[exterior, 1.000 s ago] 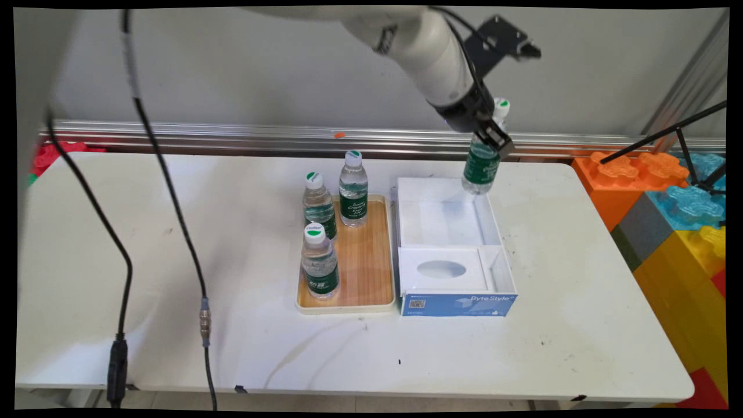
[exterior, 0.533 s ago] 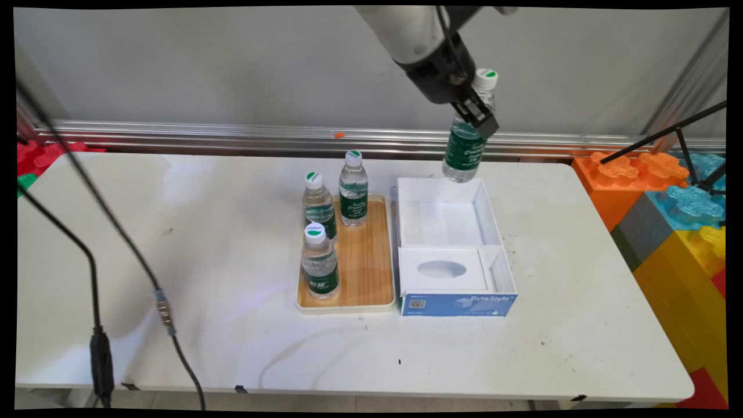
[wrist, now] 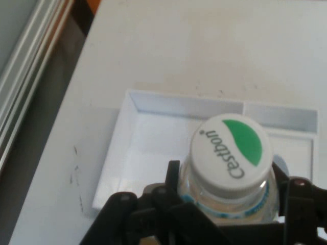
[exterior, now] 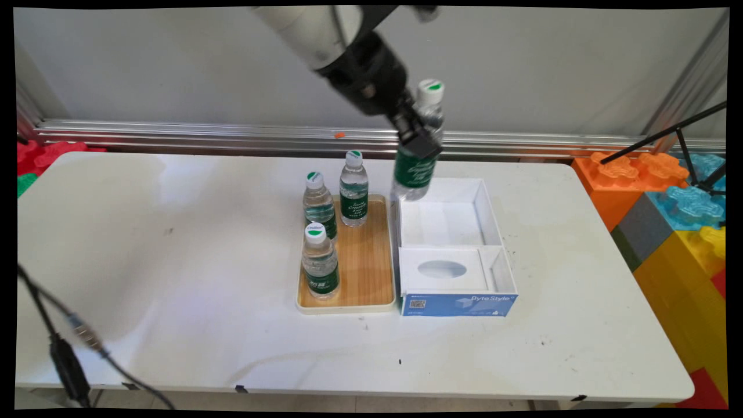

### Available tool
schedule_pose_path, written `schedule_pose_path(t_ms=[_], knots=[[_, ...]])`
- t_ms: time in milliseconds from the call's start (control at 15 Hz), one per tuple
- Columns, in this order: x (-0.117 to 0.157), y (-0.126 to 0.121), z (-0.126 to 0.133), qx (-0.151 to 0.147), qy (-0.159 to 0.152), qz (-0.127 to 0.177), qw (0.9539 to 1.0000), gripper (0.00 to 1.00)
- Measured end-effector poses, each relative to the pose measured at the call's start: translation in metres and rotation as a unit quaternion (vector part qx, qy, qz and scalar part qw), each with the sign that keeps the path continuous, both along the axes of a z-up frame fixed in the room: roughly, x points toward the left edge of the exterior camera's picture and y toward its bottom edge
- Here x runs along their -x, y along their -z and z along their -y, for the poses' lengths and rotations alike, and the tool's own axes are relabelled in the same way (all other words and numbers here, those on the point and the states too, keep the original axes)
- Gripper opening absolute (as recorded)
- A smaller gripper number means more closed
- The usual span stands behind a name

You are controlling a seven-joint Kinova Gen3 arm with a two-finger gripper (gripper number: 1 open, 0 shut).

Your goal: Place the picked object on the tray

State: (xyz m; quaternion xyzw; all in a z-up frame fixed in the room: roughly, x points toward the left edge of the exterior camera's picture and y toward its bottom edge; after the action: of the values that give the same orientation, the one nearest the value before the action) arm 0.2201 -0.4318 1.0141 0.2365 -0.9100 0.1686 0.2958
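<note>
1. Clear plastic, green-labelled and white-capped, the small water bottle (exterior: 419, 152) hangs tilted in the upper middle of the main view, pinched at its shoulder by the black two-finger gripper (exterior: 419, 138); it is off the table, over the far left corner of the open white cardboard box with the blue front (exterior: 490, 220).

2. In the hand view the bottle's cap (wrist: 230, 149) fills the lower centre with black fingers (wrist: 172, 176) against its sides; a grip this high on a rounded neck could let the bottle swing or slip.

3. A drop from here would likely strike the box's rim and bounce off.

4. Three more upright bottles stand on the wooden tray with the cream rim (exterior: 371, 261), left of centre; the nearest one (exterior: 353, 188) is close to the hanging bottle's base, so a low sideways sweep could topple it.
</note>
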Motion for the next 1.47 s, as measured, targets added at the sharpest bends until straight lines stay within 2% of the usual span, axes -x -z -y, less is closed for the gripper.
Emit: schedule_pose_path(t_ms=[267,667,867,1133,1467], knots=[[-0.023,0.029,-0.021,0.006,0.001,0.011,0.9999,0.0],[-0.036,0.083,-0.036,0.012,-0.021,0.03,0.9993,0.0],[-0.04,0.108,-0.037,0.013,-0.037,0.036,0.9986,0.0],[-0.041,0.131,-0.034,0.01,-0.054,0.039,0.9977,0.0],[-0.037,0.152,-0.03,0.005,-0.073,0.028,0.9969,0.0]])
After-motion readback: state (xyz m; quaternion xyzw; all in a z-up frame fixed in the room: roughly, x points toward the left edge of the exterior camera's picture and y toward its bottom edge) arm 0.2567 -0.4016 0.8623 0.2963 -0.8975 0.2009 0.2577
